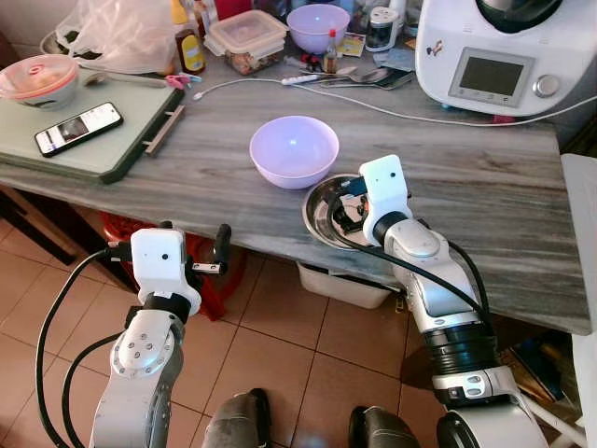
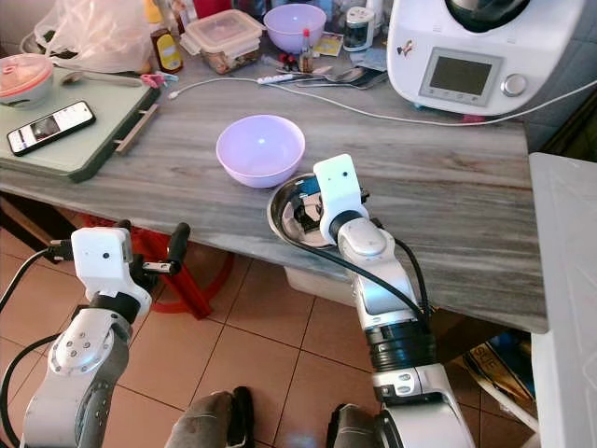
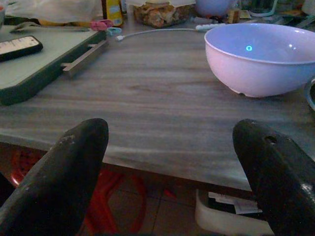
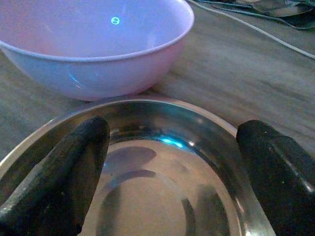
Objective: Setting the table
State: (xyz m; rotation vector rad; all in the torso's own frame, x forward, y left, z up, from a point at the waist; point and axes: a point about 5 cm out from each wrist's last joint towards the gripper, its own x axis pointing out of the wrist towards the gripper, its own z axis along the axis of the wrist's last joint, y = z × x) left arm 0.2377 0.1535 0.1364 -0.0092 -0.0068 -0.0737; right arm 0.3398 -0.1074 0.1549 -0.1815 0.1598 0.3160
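A lilac plastic bowl (image 1: 294,149) stands upright on the grey wood-grain table (image 1: 485,187), near its front edge. Just right of it, touching or nearly touching, a shiny steel bowl (image 4: 147,187) sits at the very edge of the table. My right gripper (image 1: 350,207) hovers over the steel bowl, open, its fingers (image 4: 74,157) spread about as wide as the rim and holding nothing. My left gripper (image 3: 170,142) is open and empty, held before the table's front edge at about its height, left of the lilac bowl.
A green board (image 1: 103,131) with a phone (image 1: 78,128) lies at the left. At the back are a second lilac bowl (image 1: 317,26), a food container (image 1: 247,39), spoons (image 1: 368,77), a white cable (image 1: 373,105) and a kitchen machine (image 1: 504,51). A red stool (image 1: 210,280) and white bin (image 1: 345,285) stand under the table.
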